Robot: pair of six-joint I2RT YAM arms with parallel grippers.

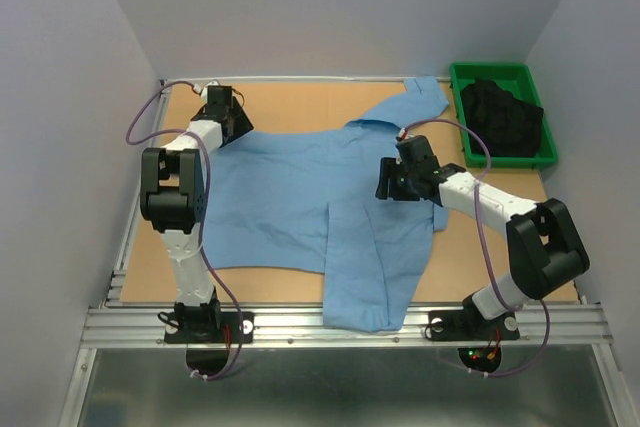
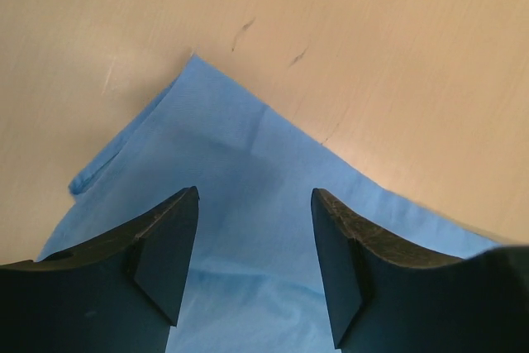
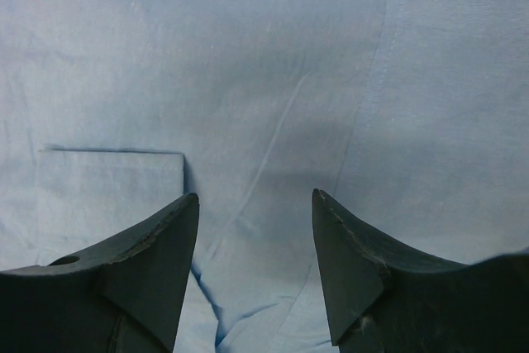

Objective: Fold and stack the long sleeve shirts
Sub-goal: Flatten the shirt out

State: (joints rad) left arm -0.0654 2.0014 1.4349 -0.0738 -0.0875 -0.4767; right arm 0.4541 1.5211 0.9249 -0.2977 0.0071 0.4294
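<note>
A light blue long sleeve shirt (image 1: 300, 197) lies spread on the wooden table, with one sleeve folded down over the front edge and another part reaching to the back right. My left gripper (image 1: 228, 112) is open above the shirt's back left corner (image 2: 240, 171). My right gripper (image 1: 392, 182) is open just above the shirt's right middle, over flat cloth (image 3: 273, 121) and a folded edge.
A green bin (image 1: 500, 112) with dark cloth in it stands at the back right. Bare wooden table (image 1: 290, 102) shows along the back and at the right front. Grey walls close in on three sides.
</note>
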